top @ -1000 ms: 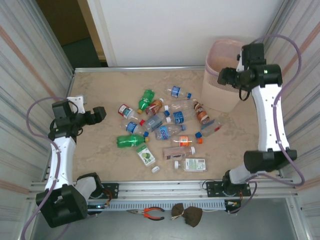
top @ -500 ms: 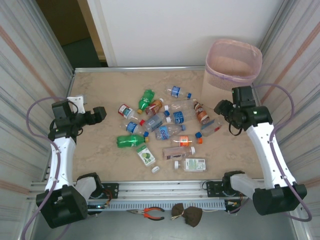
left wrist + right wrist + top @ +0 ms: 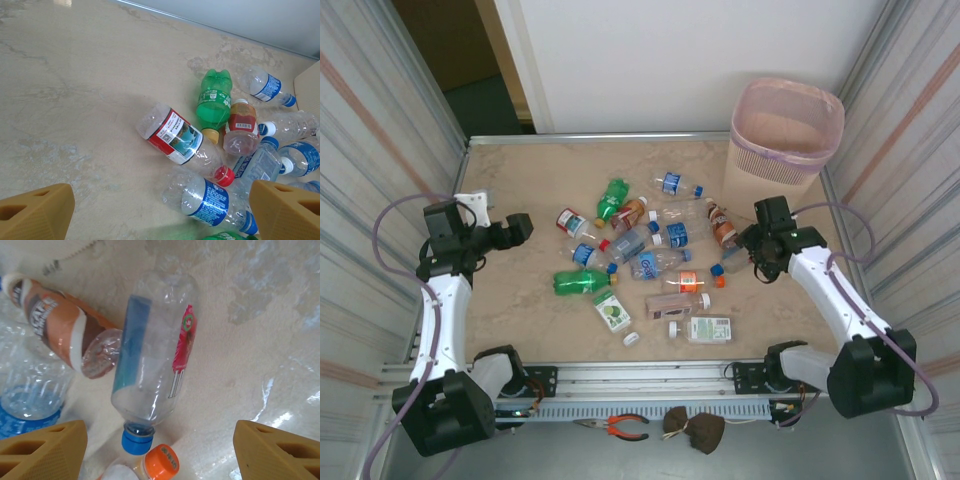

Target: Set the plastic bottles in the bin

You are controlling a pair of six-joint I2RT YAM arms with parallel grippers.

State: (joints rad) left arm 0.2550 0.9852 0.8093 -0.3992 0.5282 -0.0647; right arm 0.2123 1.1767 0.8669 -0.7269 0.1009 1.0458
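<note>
— Jaws first: how do they stand?

— Left jaws are spread wide, tan fingertips (image 3: pixel 35 212) in the lower corners of the wrist view, with nothing between them. Right jaws are apart too, fingertips (image 3: pixel 42 450) at the bottom corners, gripping nothing.

— What lies in front of the right ones?

— One clear bottle (image 3: pixel 152 355) flat on the table (image 3: pixel 260 315), with a blue-and-red label and its blue cap towards the bottom edge. A brown-and-orange labelled bottle (image 3: pixel 55 325) rests its base against the clear one's side. An orange cap (image 3: pixel 165 460) sits just beside the blue one.

— And the others?

— The plastic bottles (image 3: pixel 650 262) lie scattered in the centre of the overhead frame. Most are clear, some with blue labels. The left wrist view has a green bottle (image 3: pixel 214 97) at upper right and a red-capped bottle (image 3: pixel 175 137) in the middle, both on their sides.

— The bin?

— The bin (image 3: pixel 770 185) stands upright at the upper right of the overhead frame, pale pink with slatted walls and a rounded rim, near the heap but apart from it.
</note>
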